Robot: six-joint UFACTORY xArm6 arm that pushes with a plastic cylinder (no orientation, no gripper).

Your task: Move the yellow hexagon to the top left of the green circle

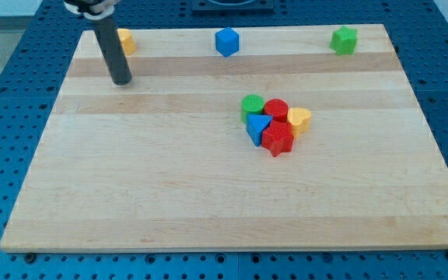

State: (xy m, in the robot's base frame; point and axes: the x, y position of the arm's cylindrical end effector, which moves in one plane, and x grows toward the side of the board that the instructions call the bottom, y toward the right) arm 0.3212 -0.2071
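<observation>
The yellow hexagon (126, 40) sits near the board's top left corner, partly hidden behind my rod. My tip (121, 81) rests on the board just below the hexagon, slightly toward the view's bottom. The green circle (251, 105) lies right of the board's centre, at the top left of a tight cluster. It touches a red circle (276, 110) on its right and a blue triangle (257, 127) below it.
The cluster also holds a red star (278, 140) and a yellow heart (299, 119). A blue cube (226, 41) sits at the top middle and a green star-like block (344, 40) at the top right. The wooden board (131, 194) ends in blue perforated table.
</observation>
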